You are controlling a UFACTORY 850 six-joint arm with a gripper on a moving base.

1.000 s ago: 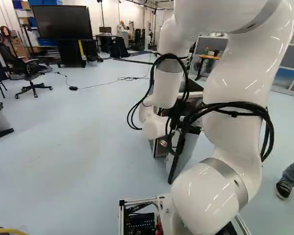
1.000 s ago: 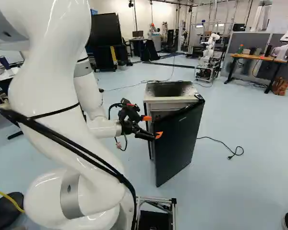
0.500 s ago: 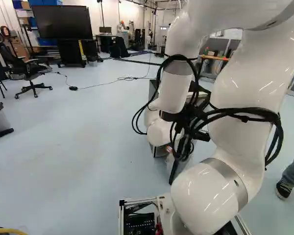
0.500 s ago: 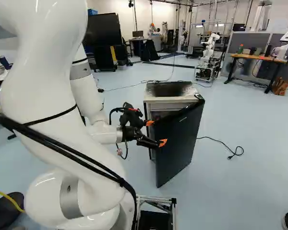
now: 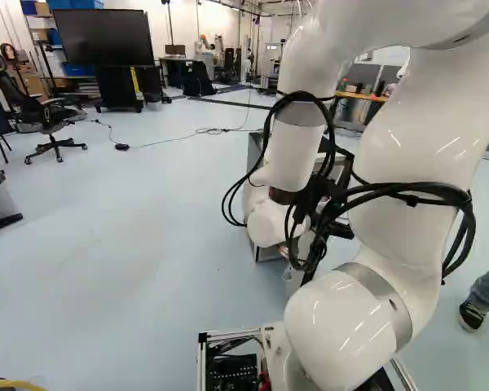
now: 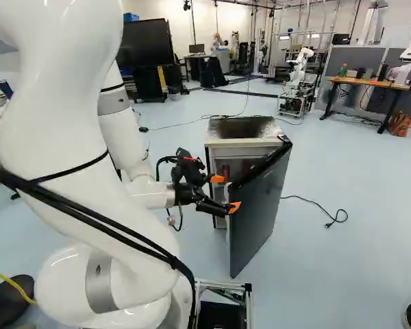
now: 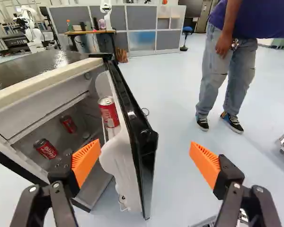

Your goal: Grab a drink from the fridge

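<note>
My gripper [image 6: 226, 192] is at the free edge of the black fridge door [image 6: 260, 209], which hangs partly open. In the wrist view the gripper [image 7: 145, 158] stands open, with the door's edge between its wide-spread orange pads and nothing gripped. One finger is on the door's inner side, before the fridge opening; the other is beyond its outer side. Whether either touches the door, I cannot tell. A red can [image 7: 109, 112] stands in the door's inner rack. Inside the fridge [image 7: 40, 80] are two more red cans, one nearer [image 7: 46, 148] and one deeper [image 7: 68, 124].
A person [image 7: 227, 66] stands on the door's outer side, a little way off. A cable [image 6: 315, 205] lies on the floor right of the fridge in the right base view. Another robot [image 6: 301, 68] is farther back, near a wooden desk [image 6: 370, 82].
The fridge door has swung wider, and a red can inside has come into sight in the right base view. My gripper has shifted a little toward the door's outer side. The base has stayed put.
</note>
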